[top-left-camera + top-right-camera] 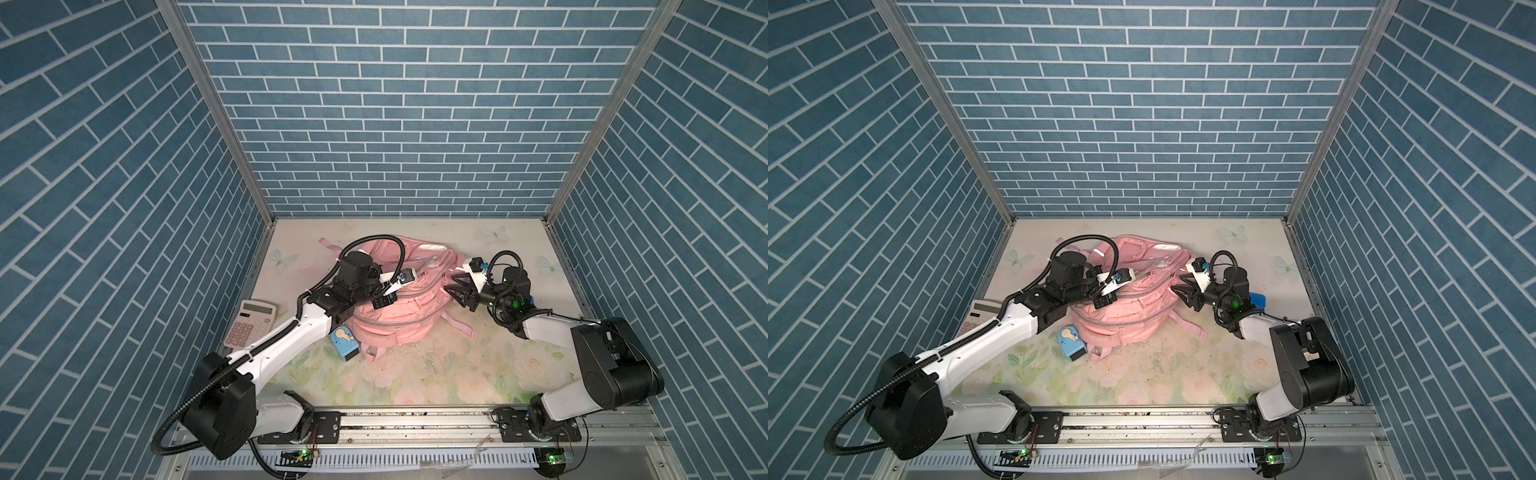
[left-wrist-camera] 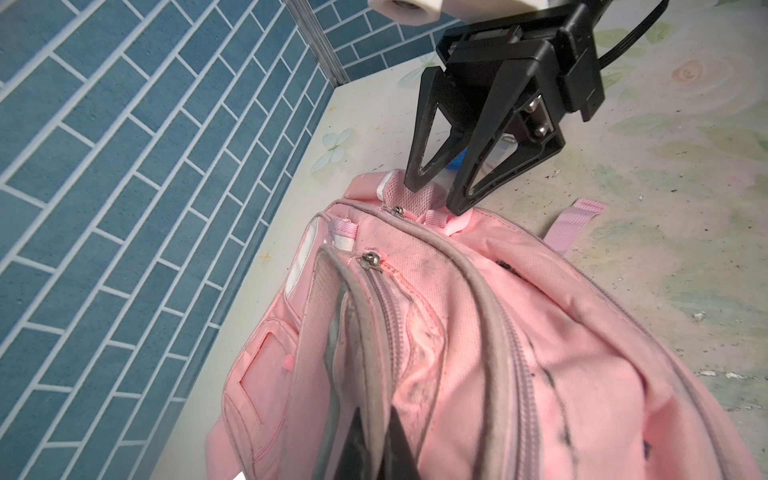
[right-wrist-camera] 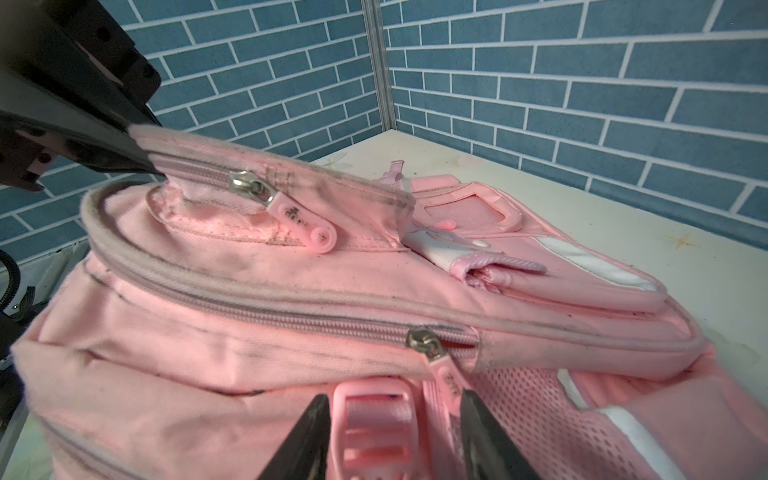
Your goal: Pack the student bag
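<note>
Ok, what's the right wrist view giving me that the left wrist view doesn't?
Right wrist only: the left tool shut on a pocket edge of the student bag, a pink zipper pull, and a pink buckle between the open fingers of the right tool. Left wrist only: the right tool seen from outside, tips at the bag's mesh top, and a strap end on the table. Both: the bag's pink fabric and zips.

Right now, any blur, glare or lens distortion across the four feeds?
Both top views: sharp, evenly lit, no harsh glare, wide-angle splay on the walls. Left wrist view: student bag goes soft toward the lens. Right wrist view: zipper pull crisp; right gripper and pink buckle between its fingers out of focus.
</note>
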`<state>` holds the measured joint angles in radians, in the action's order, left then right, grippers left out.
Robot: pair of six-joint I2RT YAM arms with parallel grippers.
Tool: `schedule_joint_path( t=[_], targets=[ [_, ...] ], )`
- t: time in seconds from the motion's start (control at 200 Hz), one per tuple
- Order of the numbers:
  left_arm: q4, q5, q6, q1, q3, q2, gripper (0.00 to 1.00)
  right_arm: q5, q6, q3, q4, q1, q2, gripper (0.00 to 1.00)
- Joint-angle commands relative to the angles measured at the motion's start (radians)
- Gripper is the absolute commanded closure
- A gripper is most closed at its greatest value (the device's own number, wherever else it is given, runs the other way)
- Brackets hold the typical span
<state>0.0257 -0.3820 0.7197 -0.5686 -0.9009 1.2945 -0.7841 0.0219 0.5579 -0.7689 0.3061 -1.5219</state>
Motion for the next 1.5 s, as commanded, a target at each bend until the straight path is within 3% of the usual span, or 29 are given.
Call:
schedule_joint_path(
  t=[0.0,0.1,0.32,0.665,0.9,1.035,1.17,1.31,1.495],
  targets=[
    [-0.123,-0.072,0.026,0.003,-0.021,-0.062,1.00,-0.012,-0.012,0.029,-0.026,-0.007,-0.053,0.49],
    [-0.131,-0.076,0.020,0.003,-0.012,-0.067,1.00,-0.008,-0.033,0.058,-0.019,-0.010,-0.114,0.51],
    [-0.148,-0.084,0.014,0.002,-0.013,-0.055,1.00,-0.094,-0.118,0.067,-0.182,-0.010,-0.205,0.53],
    [-0.175,-0.087,-0.001,0.004,-0.024,-0.034,1.00,-0.255,-0.139,0.142,-0.167,-0.016,-0.317,0.55],
    [-0.183,-0.066,-0.008,0.004,-0.025,-0.035,1.00,-0.274,-0.243,0.094,-0.308,-0.027,-0.294,0.71],
    [-0.178,-0.060,-0.008,0.004,-0.022,-0.042,1.00,-0.259,-0.217,0.021,-0.339,-0.030,-0.212,0.74],
    [-0.169,-0.067,-0.008,0.004,-0.020,-0.046,1.00,-0.200,-0.146,0.005,-0.231,-0.041,-0.155,0.74],
    [-0.167,-0.090,-0.017,0.005,-0.018,-0.056,1.00,-0.091,-0.135,-0.045,-0.299,-0.053,-0.096,0.65],
    [-0.164,-0.113,-0.025,0.005,-0.013,-0.058,1.00,-0.151,-0.096,0.046,-0.234,-0.055,-0.157,0.60]
  ],
)
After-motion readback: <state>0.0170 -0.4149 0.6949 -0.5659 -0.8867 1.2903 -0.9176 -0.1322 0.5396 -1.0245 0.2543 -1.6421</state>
